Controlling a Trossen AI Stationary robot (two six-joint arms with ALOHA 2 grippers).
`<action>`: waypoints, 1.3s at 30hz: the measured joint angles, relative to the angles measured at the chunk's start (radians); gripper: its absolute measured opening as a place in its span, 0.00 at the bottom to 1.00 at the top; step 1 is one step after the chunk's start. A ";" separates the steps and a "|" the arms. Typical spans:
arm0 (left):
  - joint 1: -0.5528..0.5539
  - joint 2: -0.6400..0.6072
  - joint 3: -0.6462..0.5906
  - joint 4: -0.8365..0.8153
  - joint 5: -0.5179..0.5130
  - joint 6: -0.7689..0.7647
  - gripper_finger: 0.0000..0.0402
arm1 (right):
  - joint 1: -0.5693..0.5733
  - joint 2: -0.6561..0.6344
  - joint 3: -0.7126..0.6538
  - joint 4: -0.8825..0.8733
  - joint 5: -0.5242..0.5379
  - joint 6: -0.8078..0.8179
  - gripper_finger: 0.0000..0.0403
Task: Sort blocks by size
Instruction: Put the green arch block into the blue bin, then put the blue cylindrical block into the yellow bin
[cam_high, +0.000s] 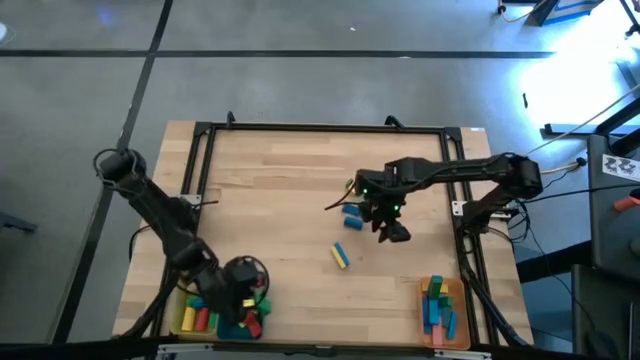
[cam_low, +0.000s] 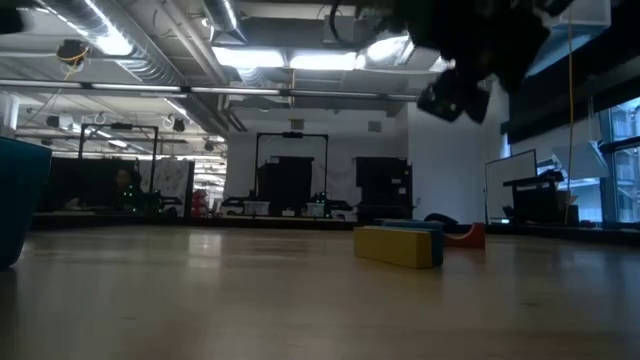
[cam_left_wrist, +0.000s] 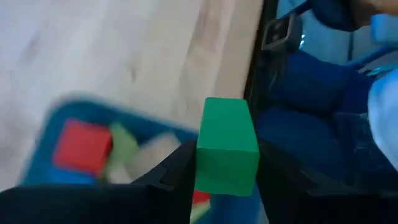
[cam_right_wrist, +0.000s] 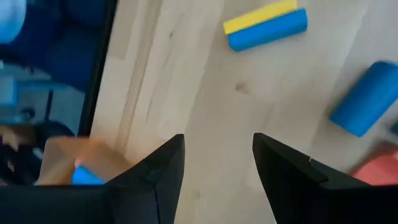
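Green block (cam_left_wrist: 227, 146) clamped between left jaws; right jaws apart, above table (cam_high: 280, 200).

Both arms are dark, almost black, built of slim tubular links joined by rounded, bulkier joint housings. The left arm (cam_high: 160, 215), on the table's (cam_high: 280, 200) left side, has a round knob-like housing at its far end and a thin black cable trailing beside its links. The right arm (cam_high: 470, 175), on the table's right side, carries small green indicator lights near its wrist and a loose cable looping by its base. Each wrist view shows two matte black, wedge-shaped fingers (cam_right_wrist: 155, 180) with angular edges.
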 joint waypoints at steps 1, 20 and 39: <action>-0.016 0.005 0.000 -0.014 0.001 -0.049 0.32 | 0.005 -0.001 -0.027 0.036 -0.002 0.035 0.48; -0.042 0.079 0.000 -0.219 0.000 -0.305 0.51 | 0.157 0.008 -0.136 0.311 0.468 0.403 0.48; -0.042 0.069 0.041 -0.173 0.001 -0.157 0.49 | 0.193 0.108 -0.167 0.428 0.788 0.483 0.48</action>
